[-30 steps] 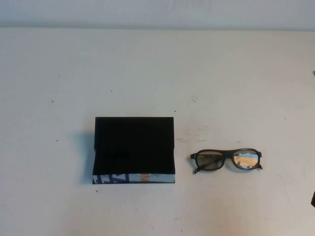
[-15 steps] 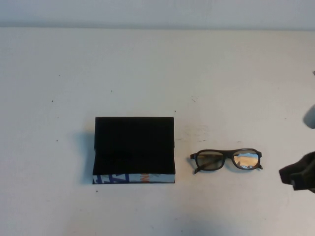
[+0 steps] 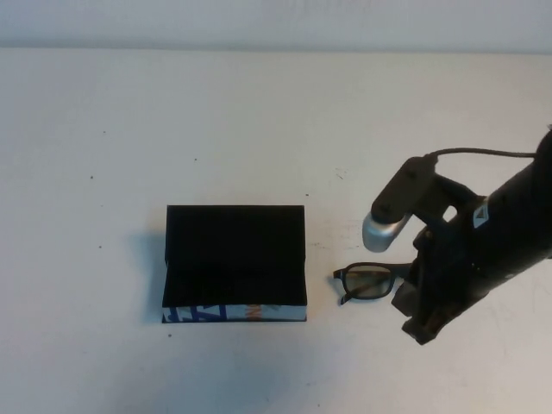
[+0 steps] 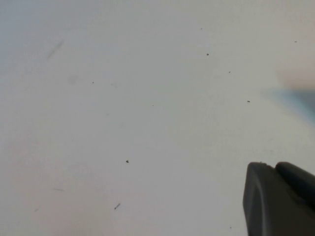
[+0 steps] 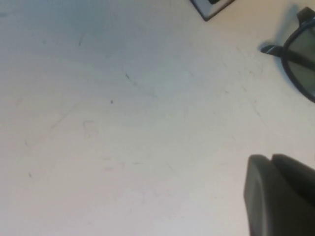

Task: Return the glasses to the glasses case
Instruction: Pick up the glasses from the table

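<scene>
The glasses case lies open on the white table, black inside, with its white printed front edge toward me. The dark-framed glasses lie to its right; my right arm covers their right half. My right gripper hangs just in front of the glasses, fingers together and holding nothing. In the right wrist view the gripper shows low in the frame, the glasses at the edge, and a corner of the case beyond. My left gripper is shut over bare table and does not show in the high view.
The white table has a few small specks and faint scuffs. A silver camera cylinder on the right wrist sticks out above the glasses. A cable runs along the right arm.
My right arm has come in from the right edge and now stands over the right half of the glasses. The case and the glasses have not moved.
</scene>
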Controlling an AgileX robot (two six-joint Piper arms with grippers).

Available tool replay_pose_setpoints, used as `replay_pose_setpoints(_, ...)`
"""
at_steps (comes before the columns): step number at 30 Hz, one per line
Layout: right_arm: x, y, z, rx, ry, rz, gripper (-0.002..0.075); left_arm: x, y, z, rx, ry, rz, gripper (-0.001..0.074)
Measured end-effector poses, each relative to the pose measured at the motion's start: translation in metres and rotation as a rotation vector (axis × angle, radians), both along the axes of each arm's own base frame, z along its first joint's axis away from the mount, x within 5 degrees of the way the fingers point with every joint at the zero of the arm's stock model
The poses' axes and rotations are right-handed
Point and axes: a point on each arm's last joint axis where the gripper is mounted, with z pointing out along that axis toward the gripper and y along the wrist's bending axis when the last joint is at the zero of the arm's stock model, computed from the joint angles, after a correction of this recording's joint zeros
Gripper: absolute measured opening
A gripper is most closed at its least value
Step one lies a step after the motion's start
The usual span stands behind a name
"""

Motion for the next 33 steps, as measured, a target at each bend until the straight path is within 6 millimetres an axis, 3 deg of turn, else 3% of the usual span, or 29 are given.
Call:
replay_pose_setpoints(10,0.011,0.013,-0.025,-0.101,-0.031,0.323,0.0022,0.000,0.000,0.000,0.000,0.000,0.000,-0.0001)
replay_pose_setpoints(16,0.017,0.011,-0.020,-0.164,-0.119,0.472,0.0191,0.000,0.000,0.000,0.000,0.000,0.000,-0.0001)
replay_pose_setpoints(19,0.028,0.003,-0.018,-0.232,-0.202,0.498,0.0304,0.000,0.000,0.000,0.000,0.000,0.000,-0.0001)
replay_pose_setpoints(22,0.038,-0.002,-0.021,-0.276,-0.257,0.494,0.0367,0.000,0.000,0.000,0.000,0.000,0.000,-0.0001)
replay_pose_setpoints(33,0.075,0.001,-0.046,-0.343,-0.269,0.555,0.0398,0.000,0.000,0.000,0.000,0.000,0.000,-0.0001)
